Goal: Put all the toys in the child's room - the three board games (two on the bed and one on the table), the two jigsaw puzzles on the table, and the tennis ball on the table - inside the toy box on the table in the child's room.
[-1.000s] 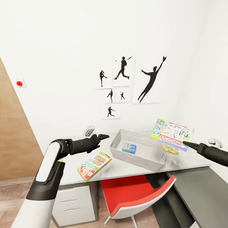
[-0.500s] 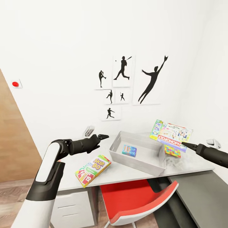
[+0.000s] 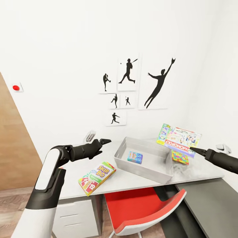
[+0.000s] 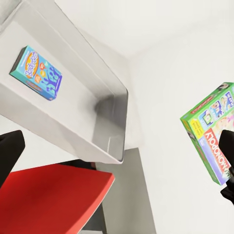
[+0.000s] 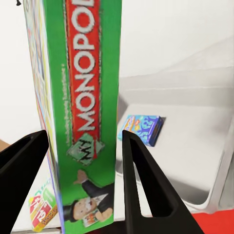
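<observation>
Since a second ago our left gripper (image 3: 105, 141) has drawn back and up from the toy box (image 3: 123, 149), while the Monopoly box (image 3: 180, 138) has barely shifted in the right gripper (image 3: 193, 150). We judge the step in hand to be carrying that Monopoly box to the toy box: the right wrist view shows its green spine pinched between the two dark fingers (image 5: 139, 170), held in the air beyond the far right corner of the box, not yet over it. Our left gripper hangs with nothing in it; its fingers sit at the edges of the left wrist view, so we take it as spread. A blue game box (image 3: 135, 157) already lies flat inside the toy box. Next we must swing the right arm leftward over the tray, lower, then let go. The Skip-Bo box (image 3: 97, 178) lies on the pale worktop (image 3: 132, 178) near its front edge, left of the toy box, and a colourful puzzle (image 3: 180, 158) lies just right of the toy box. A red chair (image 3: 142, 205) is tucked beneath, and silhouette posters (image 3: 155, 82) hang on the white wall.
</observation>
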Robot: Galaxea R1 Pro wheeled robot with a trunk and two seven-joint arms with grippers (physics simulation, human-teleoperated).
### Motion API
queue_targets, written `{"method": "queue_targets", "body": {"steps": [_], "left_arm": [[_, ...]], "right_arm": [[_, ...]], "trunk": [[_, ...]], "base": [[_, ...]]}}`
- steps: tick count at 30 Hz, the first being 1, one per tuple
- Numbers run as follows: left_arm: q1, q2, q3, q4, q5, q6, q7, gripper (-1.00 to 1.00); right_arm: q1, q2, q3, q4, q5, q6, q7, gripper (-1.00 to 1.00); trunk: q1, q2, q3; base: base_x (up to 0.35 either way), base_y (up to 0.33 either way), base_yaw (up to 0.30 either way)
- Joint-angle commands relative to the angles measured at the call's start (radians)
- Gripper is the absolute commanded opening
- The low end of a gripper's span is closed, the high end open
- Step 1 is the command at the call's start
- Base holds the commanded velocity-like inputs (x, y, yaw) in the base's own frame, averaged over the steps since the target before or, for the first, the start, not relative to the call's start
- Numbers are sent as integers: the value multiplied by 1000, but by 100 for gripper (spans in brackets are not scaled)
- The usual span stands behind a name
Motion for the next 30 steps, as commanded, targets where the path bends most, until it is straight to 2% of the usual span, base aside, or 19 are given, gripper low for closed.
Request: {"method": "queue_targets", "body": {"steps": [1,4,5,16,30], "left_arm": [[-1,-1,1,-1,9,2,10,100],[-1,0,3,-1,11,1,10,100],[-1,0,4,0,11,1,10,100],[0,1,5,9,11,1,10,100],[3,1,6,10,10,1,10,100]], "right_arm": [[-2,0,-1,0,8,4,10,-100],[-3,1,5,0,9,4,9,-100],[-4,0,26,0,10,4,7,-100],[-11,-1,46,9,10,4,3,-100],[-13,-2,55,17,11,4,2,-100]], "trunk": [[1,-2,-2],[1,-2,-2],[1,-2,-2],[1,-2,-2],[1,-2,-2]], "base": [[0,0,0],[0,0,0],[0,0,0],[15,0,0],[262,0,0]]}}
